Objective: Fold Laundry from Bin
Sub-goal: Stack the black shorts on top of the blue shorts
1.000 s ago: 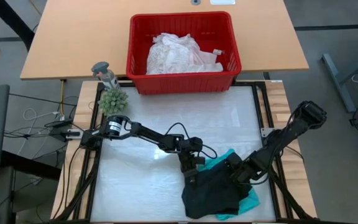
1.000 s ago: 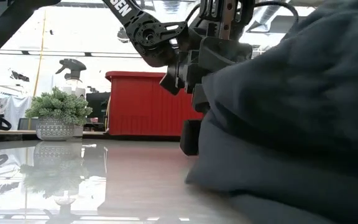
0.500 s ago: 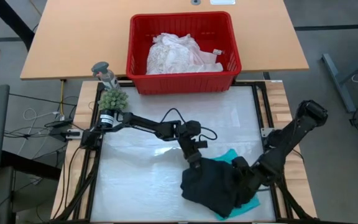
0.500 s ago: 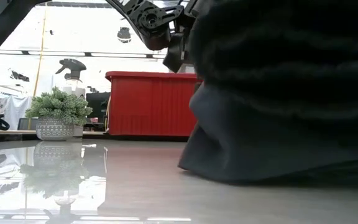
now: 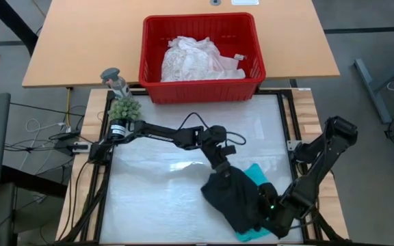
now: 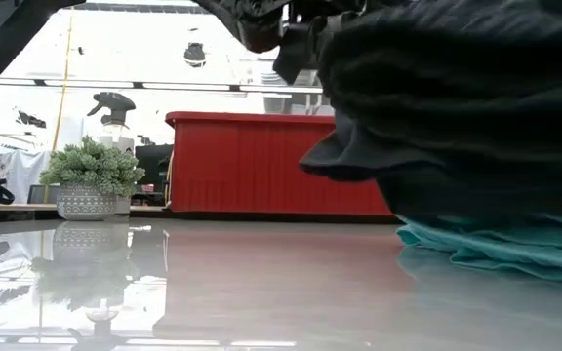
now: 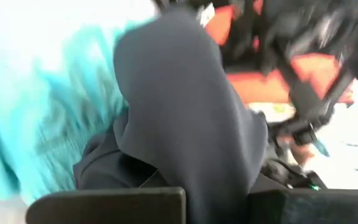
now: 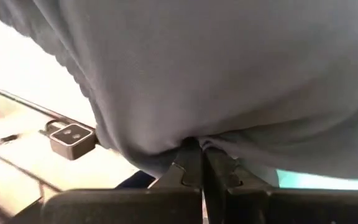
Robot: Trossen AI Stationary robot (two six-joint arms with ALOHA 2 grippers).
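Observation:
The black garment (image 5: 237,198) hangs bunched between both grippers over the table's near right part. My left gripper (image 5: 221,166) is shut on its far end and my right gripper (image 5: 269,208) is shut on its near right side. Under it the teal garment (image 6: 501,244) lies flat on the table, with corners showing past the black cloth (image 5: 257,173). The red bin (image 5: 200,85) stands on the far wooden table with the white lacy top (image 5: 193,58) heaped inside. My left gripper pinches the black garment's far end (image 7: 213,180) between its two fingers, reaching nearly level from the table's left. The cloth is bunched there and drapes away from the fingers, raised off the table. My right gripper pinches a gathered fold of the black garment (image 8: 194,140) between its two fingertips (image 8: 191,165), coming slanting down from the table's right. The cloth hangs slack around the fingers; its underside (image 6: 476,205) sits just over the teal garment.
A small potted plant (image 5: 124,109) and a spray bottle (image 5: 117,82) stand at the far left corner. The table's glossy white top (image 5: 156,198) lies bare to the left of the garments. A cable loops above the left arm (image 5: 190,123).
Both grippers have risen with the black garment. The left one has gone toward the far right, the right one toward the near edge while rolling. The garment's lower edge has lifted off the table, uncovering the teal garment beneath.

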